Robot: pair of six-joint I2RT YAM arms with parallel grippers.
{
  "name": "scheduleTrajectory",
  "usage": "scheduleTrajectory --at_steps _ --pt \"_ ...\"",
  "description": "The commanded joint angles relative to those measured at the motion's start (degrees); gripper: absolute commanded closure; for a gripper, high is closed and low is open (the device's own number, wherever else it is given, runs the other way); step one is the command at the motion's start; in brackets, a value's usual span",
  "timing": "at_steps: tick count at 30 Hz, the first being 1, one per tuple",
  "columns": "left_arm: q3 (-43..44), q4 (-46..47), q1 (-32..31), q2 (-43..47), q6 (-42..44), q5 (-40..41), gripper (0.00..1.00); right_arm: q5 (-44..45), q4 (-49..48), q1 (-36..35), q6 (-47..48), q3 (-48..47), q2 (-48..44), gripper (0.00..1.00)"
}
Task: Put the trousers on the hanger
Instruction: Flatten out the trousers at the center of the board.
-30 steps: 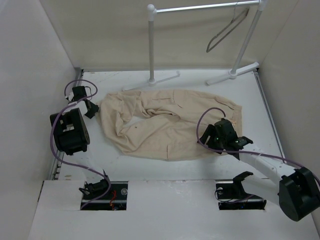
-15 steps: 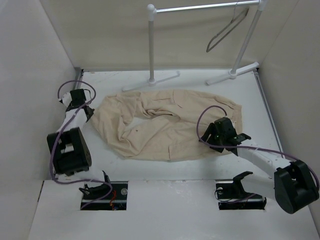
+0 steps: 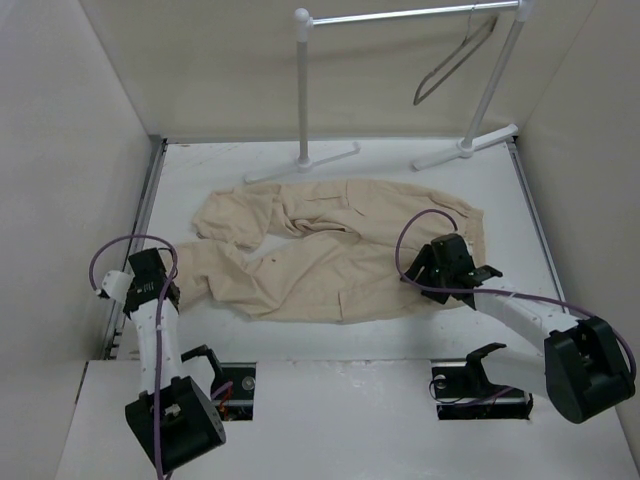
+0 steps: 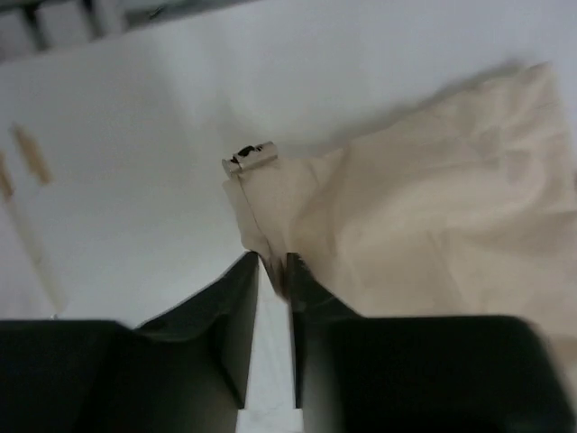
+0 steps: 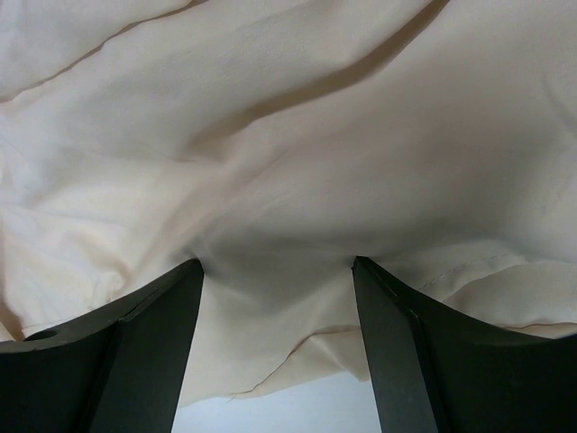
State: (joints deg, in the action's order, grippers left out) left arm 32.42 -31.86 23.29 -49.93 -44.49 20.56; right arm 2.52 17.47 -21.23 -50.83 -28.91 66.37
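The beige trousers (image 3: 330, 250) lie wrinkled across the middle of the table. My left gripper (image 3: 170, 283) is at the near left, shut on the trousers' left corner. In the left wrist view the gripper (image 4: 273, 267) pinches a cloth edge (image 4: 415, 207) just below a small metal clasp (image 4: 248, 159). My right gripper (image 3: 428, 263) is open on the trousers' right end. In the right wrist view it (image 5: 278, 263) stands open with cloth (image 5: 288, 135) bulging between its fingers. The grey wire hanger (image 3: 455, 60) hangs from the rail at the back right.
The white tubular rack (image 3: 302, 90) stands at the back, its feet on the table behind the trousers. Beige walls close in the left, right and back. A raised white ledge (image 3: 340, 400) with two openings runs along the near edge.
My left arm has swung from the far left side toward the near edge, dragging the trousers' left corner with it and stretching the cloth. My right gripper has hardly moved.
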Motion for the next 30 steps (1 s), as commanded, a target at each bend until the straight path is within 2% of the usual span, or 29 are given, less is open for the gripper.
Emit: scheduleTrajectory --at_steps 1,4,7,9,10,12,13,14,17,21,23,27,30 --pt "-0.96 -5.33 2.24 1.15 -3.41 0.37 0.72 1.08 -1.92 0.71 -0.15 -0.1 -0.63 0.26" --pt "4.64 -3.05 -0.38 1.77 -3.32 0.36 0.57 0.73 -2.09 0.63 0.03 -0.54 0.25 0.24" --pt "12.02 -0.93 -6.52 -2.78 -2.27 2.37 0.56 0.2 -2.53 0.36 0.29 -0.89 0.78 0.24" --pt "16.51 0.04 -12.4 -8.83 -1.74 3.43 0.55 -0.06 -2.71 0.36 0.38 -1.24 0.96 0.3" --pt "18.27 1.0 -14.96 -12.43 -1.57 3.35 0.54 -0.15 -2.71 0.36 0.47 -1.41 1.04 0.37" --pt "21.96 3.02 -18.22 -20.34 -0.6 1.87 0.54 -0.15 -2.71 0.36 0.73 -1.77 1.13 0.62" --pt "23.89 4.16 -19.1 -24.12 -0.16 0.55 0.53 -0.33 -2.36 0.36 0.9 -2.2 1.22 0.69" --pt "25.83 5.13 -19.46 -27.9 0.71 -1.12 0.53 -0.33 -2.18 0.36 1.25 -2.47 1.31 0.72" --pt "31.1 6.19 -19.2 -37.49 1.51 -4.03 0.52 -0.5 -2.01 0.36 2.05 -3.35 1.31 0.68" --pt "36.73 6.81 -17.53 -47.17 3.18 -6.58 0.51 -0.68 -1.48 0.19 2.57 -3.88 0.26 0.43" --pt "38.85 7.16 -17.27 -50.34 3.79 -7.63 0.52 -0.5 -1.04 0.19 2.75 -3.7 -0.27 0.37" --pt "42.63 8.47 -17.09 -56.41 3.97 -7.64 0.54 -0.59 -0.78 0.19 2.75 -2.47 -1.24 0.35" --pt "44.56 10.23 -16.48 -59.48 3.88 -8.6 0.59 -0.59 -0.25 0.54 2.67 -1.94 -2.38 0.35"
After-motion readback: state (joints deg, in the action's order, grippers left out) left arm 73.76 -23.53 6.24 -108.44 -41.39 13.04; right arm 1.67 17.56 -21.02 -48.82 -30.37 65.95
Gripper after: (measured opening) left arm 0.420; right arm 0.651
